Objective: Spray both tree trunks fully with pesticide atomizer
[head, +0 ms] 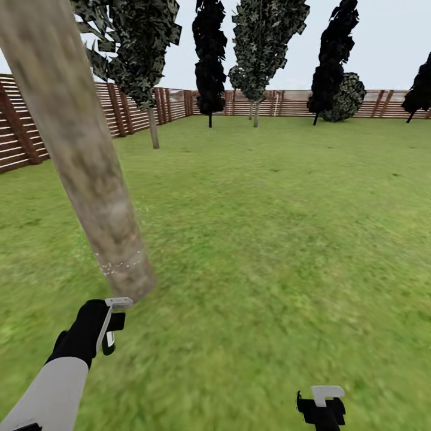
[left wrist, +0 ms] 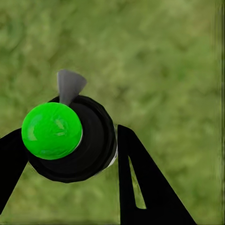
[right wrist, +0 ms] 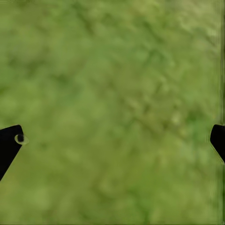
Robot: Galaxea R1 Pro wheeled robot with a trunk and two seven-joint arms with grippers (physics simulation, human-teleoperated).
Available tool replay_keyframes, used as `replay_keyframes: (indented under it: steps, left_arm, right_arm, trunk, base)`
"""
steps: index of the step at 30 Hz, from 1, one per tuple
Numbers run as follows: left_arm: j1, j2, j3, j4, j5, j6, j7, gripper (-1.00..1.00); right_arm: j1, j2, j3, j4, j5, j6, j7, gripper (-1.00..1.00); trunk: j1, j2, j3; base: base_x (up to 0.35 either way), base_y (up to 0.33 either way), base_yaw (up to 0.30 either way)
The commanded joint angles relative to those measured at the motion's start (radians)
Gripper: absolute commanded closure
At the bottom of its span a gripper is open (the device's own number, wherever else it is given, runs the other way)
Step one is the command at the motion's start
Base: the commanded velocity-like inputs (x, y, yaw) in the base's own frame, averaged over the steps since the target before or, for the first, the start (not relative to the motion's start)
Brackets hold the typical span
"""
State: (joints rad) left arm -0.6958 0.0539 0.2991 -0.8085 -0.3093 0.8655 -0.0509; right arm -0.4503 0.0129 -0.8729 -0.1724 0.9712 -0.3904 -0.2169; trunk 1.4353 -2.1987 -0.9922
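The pesticide atomizer [left wrist: 65, 140], a black round body with a bright green cap and a grey nozzle, sits between the two black fingers of my left gripper [left wrist: 70, 166], which is shut on it. In the head view my left gripper [head: 106, 326] hangs just in front of the base of a thick, pale mottled tree trunk [head: 84, 167], which leans across the left of the picture. A band of fine white specks [head: 123, 263] rings the trunk low down. A second pale-trunked tree [head: 154, 127] stands far off by the fence. My right gripper [head: 321, 408] is open over bare grass.
Green lawn [head: 281, 239] spreads ahead and to the right. A brown slat fence [head: 36, 129] runs along the left and back. Dark cypresses [head: 209, 66] and another leafy tree [head: 257, 54] stand near the far fence.
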Motion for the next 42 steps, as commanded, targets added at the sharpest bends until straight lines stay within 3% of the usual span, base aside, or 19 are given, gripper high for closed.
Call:
replay_keyframes:
  steps: [1,11,17,20,26,31,34,38,39,40,42]
  left_arm:
    - [-0.001,-0.001,0.002,-0.001,-0.006,0.004,-0.006,1.00]
    - [-0.001,0.000,0.003,-0.003,-0.004,0.004,-0.006,1.00]
    - [-0.001,0.002,0.004,-0.003,-0.006,0.004,-0.005,1.00]
    - [-0.001,0.018,0.005,-0.003,-0.006,0.004,-0.004,1.00]
    - [-0.001,0.017,0.005,-0.005,-0.002,-0.006,-0.005,1.00]
    - [-0.014,-0.001,0.004,-0.003,0.049,-0.069,-0.008,1.00]
    - [-0.071,-0.005,-0.001,0.000,0.069,-0.067,-0.010,1.00]
    - [-0.135,0.018,-0.001,-0.001,0.063,-0.020,-0.009,1.00]
    - [-0.147,0.069,0.001,-0.001,0.062,0.013,-0.012,1.00]
    - [-0.148,0.086,0.000,-0.001,0.063,0.017,-0.013,1.00]
    - [-0.147,0.087,-0.005,0.000,0.063,0.019,-0.014,1.00]
  right_arm:
    - [-0.001,0.000,-0.007,0.001,0.011,-0.002,-0.004,-1.00]
    - [-0.001,0.001,-0.006,0.001,0.011,-0.002,-0.004,-1.00]
    - [-0.001,0.001,-0.006,0.001,0.011,-0.002,-0.004,-1.00]
    - [-0.001,0.001,-0.006,0.001,0.011,-0.002,-0.004,-1.00]
    - [-0.001,0.001,-0.006,0.001,0.011,-0.002,-0.004,-1.00]
    - [-0.001,0.000,-0.007,0.001,0.011,-0.002,-0.004,-1.00]
    - [-0.001,0.001,-0.006,0.000,0.011,-0.002,-0.004,-1.00]
    - [-0.001,0.000,-0.007,0.000,0.011,-0.002,-0.004,-1.00]
    - [-0.001,-0.001,-0.007,-0.001,0.011,-0.002,-0.004,-1.00]
    - [-0.001,-0.001,-0.007,-0.001,0.011,-0.002,-0.004,-1.00]
    - [-0.001,-0.001,-0.007,-0.001,0.011,-0.002,-0.004,-1.00]
  trunk:
    - [0.000,0.000,-0.001]
    - [0.000,0.000,-0.001]
    - [0.000,0.000,-0.001]
    - [0.000,0.000,-0.001]
    - [0.000,0.000,-0.001]
    - [0.000,0.000,-0.001]
    - [0.000,0.000,-0.001]
    - [0.000,0.000,-0.001]
    - [0.000,0.000,-0.001]
    - [0.000,0.000,-0.001]
    - [0.000,0.000,-0.001]
  base:
    - [0.094,-0.270,0.002]
    - [0.215,-0.199,0.018]
    - [0.240,-0.175,0.245]
    - [0.240,-0.175,0.275]
    - [0.215,-0.138,0.275]
    - [0.018,-0.010,0.275]
    - [0.001,0.000,0.189]
    - [0.000,0.000,0.018]
    - [0.000,0.000,0.000]
    - [0.000,0.000,0.000]
    - [0.000,0.000,0.000]
